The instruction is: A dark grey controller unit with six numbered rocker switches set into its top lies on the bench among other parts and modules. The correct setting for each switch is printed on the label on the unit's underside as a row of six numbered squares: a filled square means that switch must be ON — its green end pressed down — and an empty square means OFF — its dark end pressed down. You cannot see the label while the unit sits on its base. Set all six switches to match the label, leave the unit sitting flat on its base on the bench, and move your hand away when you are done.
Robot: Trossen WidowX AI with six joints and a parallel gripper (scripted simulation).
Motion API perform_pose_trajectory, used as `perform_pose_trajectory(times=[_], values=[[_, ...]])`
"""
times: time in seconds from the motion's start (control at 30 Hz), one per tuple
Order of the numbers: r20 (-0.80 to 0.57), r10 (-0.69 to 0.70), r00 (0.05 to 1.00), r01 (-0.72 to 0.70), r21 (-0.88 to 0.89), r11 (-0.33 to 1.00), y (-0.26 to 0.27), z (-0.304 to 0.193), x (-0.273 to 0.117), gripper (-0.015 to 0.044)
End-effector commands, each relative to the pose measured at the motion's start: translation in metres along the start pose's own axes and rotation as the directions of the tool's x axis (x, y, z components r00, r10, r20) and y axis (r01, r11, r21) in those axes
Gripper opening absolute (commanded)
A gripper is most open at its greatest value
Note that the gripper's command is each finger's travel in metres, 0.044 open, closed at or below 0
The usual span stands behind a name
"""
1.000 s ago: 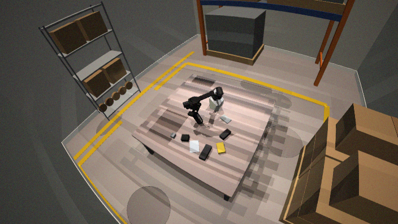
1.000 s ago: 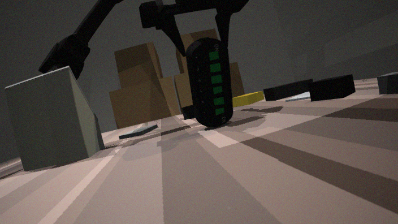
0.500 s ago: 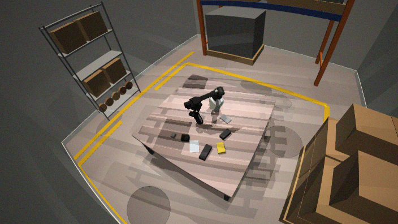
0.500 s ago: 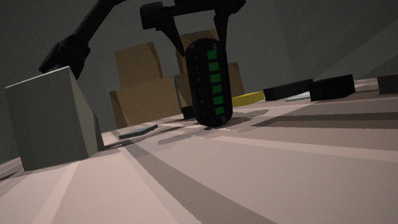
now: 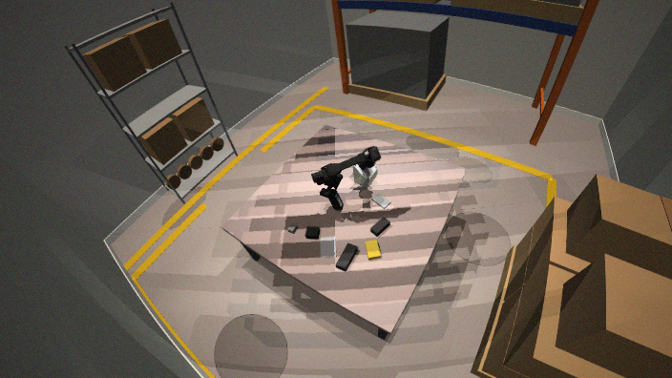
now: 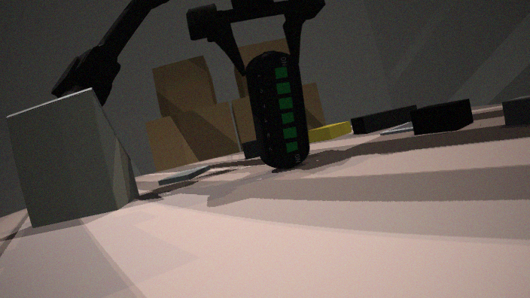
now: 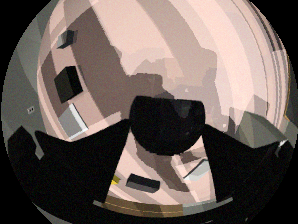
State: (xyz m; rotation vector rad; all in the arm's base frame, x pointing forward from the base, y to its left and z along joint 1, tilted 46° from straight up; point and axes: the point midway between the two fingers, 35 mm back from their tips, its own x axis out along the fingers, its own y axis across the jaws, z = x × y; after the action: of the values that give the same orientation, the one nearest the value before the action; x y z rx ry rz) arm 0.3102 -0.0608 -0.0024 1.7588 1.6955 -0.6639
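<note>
Bench top (image 5: pixel 420 282) (image 6: pixel 339 263): smooth, matt, no grain showing. Controller unit (image 6: pixel 278 113) (image 7: pixel 167 125) = dark matt plastic by look. Yellow block (image 5: pixel 372 249) (image 6: pixel 331 131): matt, smooth sides. Boxes (image 5: pixel 637 296) (image 6: pixel 184 86) look like plain cardboard, matt; shelf rack (image 5: pixel 158 87) = grey painted metal, approx.
</note>
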Motion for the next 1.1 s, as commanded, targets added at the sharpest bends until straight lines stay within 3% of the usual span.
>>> perform_pose_trajectory(times=[0.0,1.07], values=[[-0.018,-0.013,1.000,0.013,0.003,1.000,-0.002,-0.007,0.006,0.0338],[-0.018,-0.013,1.000,0.013,0.003,1.000,0.001,-0.030,-0.001,0.0338]])
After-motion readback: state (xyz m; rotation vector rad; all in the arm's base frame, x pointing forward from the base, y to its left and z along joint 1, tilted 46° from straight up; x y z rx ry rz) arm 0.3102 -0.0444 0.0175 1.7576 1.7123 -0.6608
